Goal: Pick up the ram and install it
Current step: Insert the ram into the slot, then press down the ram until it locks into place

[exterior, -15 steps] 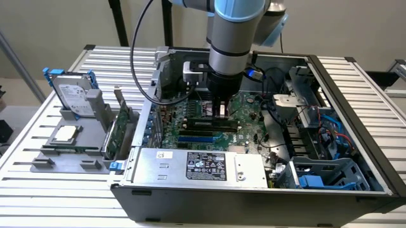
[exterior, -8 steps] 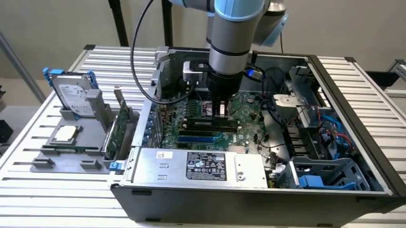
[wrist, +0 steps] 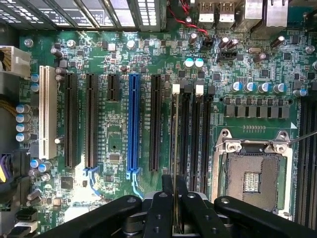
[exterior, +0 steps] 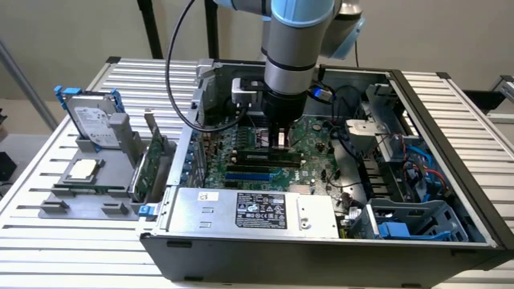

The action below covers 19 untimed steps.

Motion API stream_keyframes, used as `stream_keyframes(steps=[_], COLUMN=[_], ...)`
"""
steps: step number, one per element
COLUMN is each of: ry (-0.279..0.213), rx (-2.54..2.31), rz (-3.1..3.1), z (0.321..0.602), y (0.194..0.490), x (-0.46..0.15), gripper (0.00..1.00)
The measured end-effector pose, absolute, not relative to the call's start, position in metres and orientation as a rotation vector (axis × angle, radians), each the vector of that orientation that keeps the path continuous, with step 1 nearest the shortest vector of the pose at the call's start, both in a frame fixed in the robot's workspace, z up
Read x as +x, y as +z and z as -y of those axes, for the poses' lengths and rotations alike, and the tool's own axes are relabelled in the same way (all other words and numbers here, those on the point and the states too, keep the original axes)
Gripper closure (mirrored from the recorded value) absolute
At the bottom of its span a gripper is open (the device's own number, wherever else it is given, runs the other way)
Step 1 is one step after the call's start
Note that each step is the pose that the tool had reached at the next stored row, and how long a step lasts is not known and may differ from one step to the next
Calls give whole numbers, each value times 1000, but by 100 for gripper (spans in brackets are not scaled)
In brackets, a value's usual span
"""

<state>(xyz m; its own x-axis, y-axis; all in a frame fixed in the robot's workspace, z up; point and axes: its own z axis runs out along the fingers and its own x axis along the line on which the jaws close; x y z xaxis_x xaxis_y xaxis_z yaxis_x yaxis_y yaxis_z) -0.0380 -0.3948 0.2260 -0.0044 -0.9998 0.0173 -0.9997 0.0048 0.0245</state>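
Observation:
My gripper [exterior: 280, 142] reaches down into the open computer case [exterior: 449, 120], just above the motherboard [exterior: 309, 135]. In the wrist view the gripper [wrist: 175, 201] is shut on the ram [wrist: 176, 144]. The ram shows edge-on as a thin line running lengthwise over the black memory slots [wrist: 184, 129] with white latches. It lines up with the slot closest to the long black expansion slot [wrist: 155, 124]. How far the stick stands above the slot I cannot tell.
A bare CPU socket [wrist: 252, 173] lies beside the memory slots, and a blue slot [wrist: 132, 124] on the other side. The power supply [exterior: 249, 209] fills the case front. On a grey stand outside, at the exterior view's left, are a hard drive [exterior: 91, 119], a green card [exterior: 141, 168] and a chip [exterior: 83, 170].

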Motion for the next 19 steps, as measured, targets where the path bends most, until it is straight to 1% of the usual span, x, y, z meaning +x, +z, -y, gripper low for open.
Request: stream_keyframes(steps=[19], ry=[-6], rx=[2195], rz=[2205], z=[394], y=[217], x=[-38], gripper=[100])
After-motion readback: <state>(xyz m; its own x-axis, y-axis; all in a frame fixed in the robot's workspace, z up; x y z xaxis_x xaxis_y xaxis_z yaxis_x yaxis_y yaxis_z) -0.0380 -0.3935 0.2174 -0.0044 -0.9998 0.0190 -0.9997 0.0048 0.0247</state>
